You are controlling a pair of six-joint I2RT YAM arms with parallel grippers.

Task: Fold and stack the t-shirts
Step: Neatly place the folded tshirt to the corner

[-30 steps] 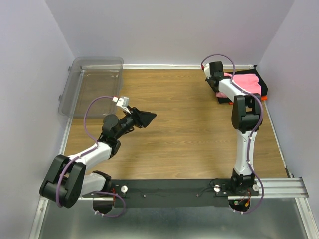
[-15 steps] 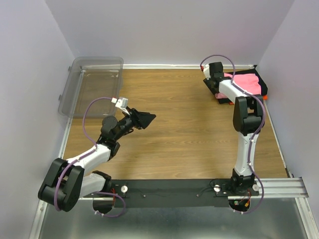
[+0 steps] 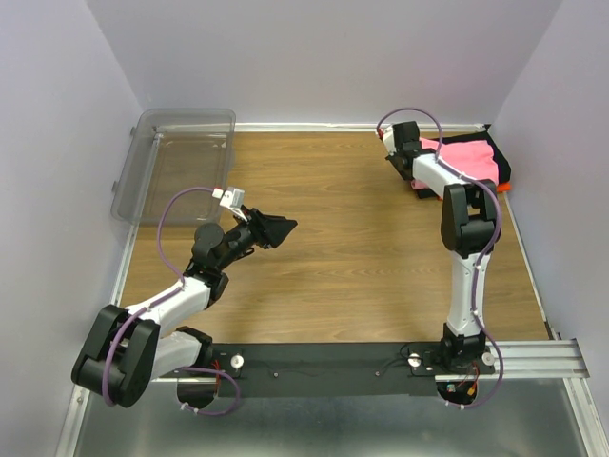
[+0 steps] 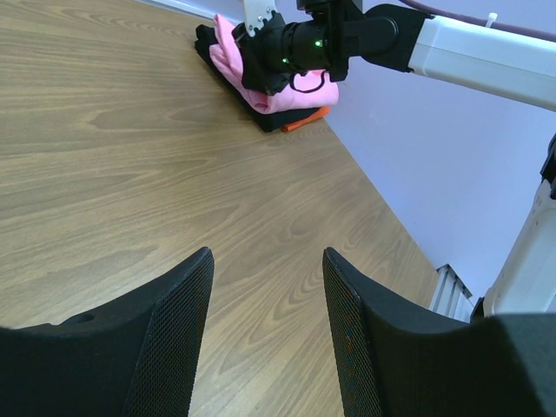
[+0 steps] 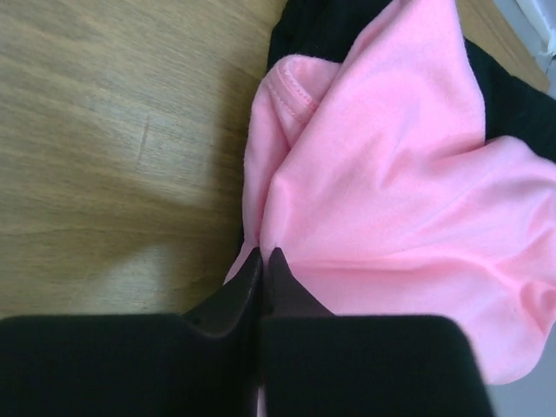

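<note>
My right claw [image 5: 263,254] pinches the pink t-shirt [image 5: 391,174] in the table's [image 3: 352,219] far right corner. My left claw [image 4: 265,287] hangs wide over open wood; a clear bin [image 3: 176,171] sits at the far left corner.

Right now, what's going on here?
The right gripper is pinched shut on a fold of the pink shirt, which lies on the black shirt and orange shirt at the far right corner of the table. The left gripper hangs open over the middle, holding nothing.
</note>
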